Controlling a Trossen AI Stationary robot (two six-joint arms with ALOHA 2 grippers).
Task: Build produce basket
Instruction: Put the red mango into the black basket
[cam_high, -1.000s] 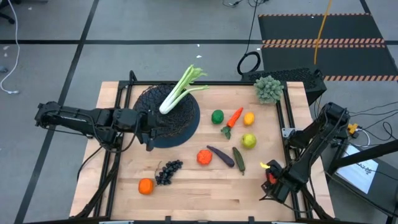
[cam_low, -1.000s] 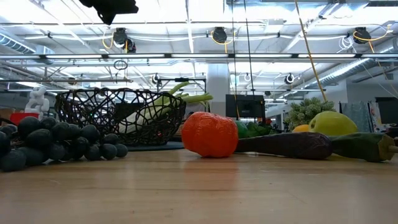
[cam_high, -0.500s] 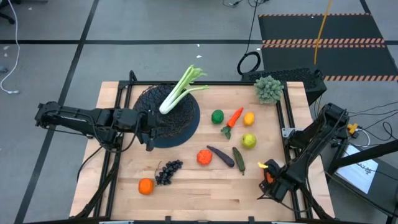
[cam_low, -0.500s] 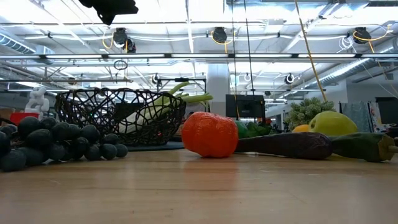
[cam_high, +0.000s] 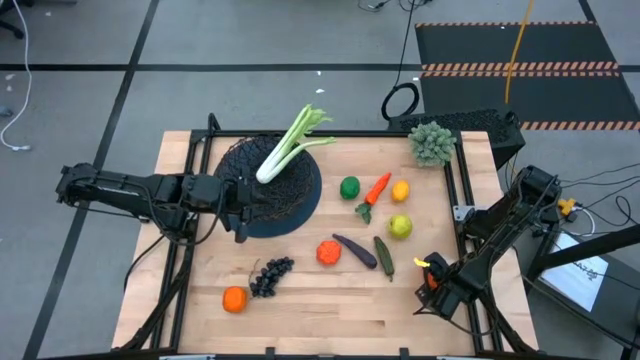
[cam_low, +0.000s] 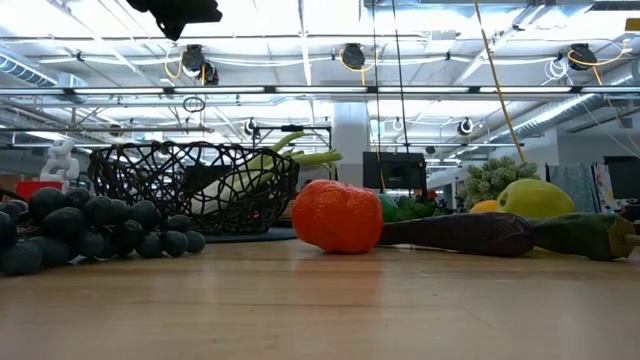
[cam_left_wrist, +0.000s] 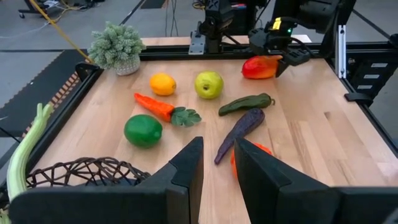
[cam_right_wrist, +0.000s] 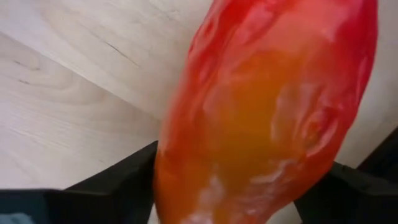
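The black wire basket (cam_high: 290, 195) stands at the table's far left. A pale-green stalk (cam_high: 290, 140) lies with its thick end in it and its leaves over the far rim. The red-yellow mango (cam_right_wrist: 267, 106) lies on the wood at the near right. My right gripper (cam_high: 432, 285) points down over it, open, with one finger at each long side. My left gripper (cam_left_wrist: 217, 168) hangs above the basket's left rim with a narrow gap between its fingers and nothing in it. The other produce lies loose on the table. My right gripper comes at the mango from above, and its fingers (cam_right_wrist: 124, 180) lie across the fruit at mid-length. The mango's bulge covers the inner faces of the fingers, so I cannot tell whether they touch it. The mango rests on the table.
Mid-table lie a green fruit (cam_high: 349, 187), a carrot (cam_high: 375, 190), a lemon (cam_high: 400, 190), a green apple (cam_high: 400, 226), an eggplant (cam_high: 354, 250), a cucumber (cam_high: 384, 257) and an orange (cam_high: 329, 252). Grapes (cam_high: 270, 276) and another orange (cam_high: 234, 299) lie near left. A frilly clump (cam_high: 432, 142) stands far right.
My right gripper has come down over the mango and shifted slightly toward the table's left. The mango has stayed on the table.
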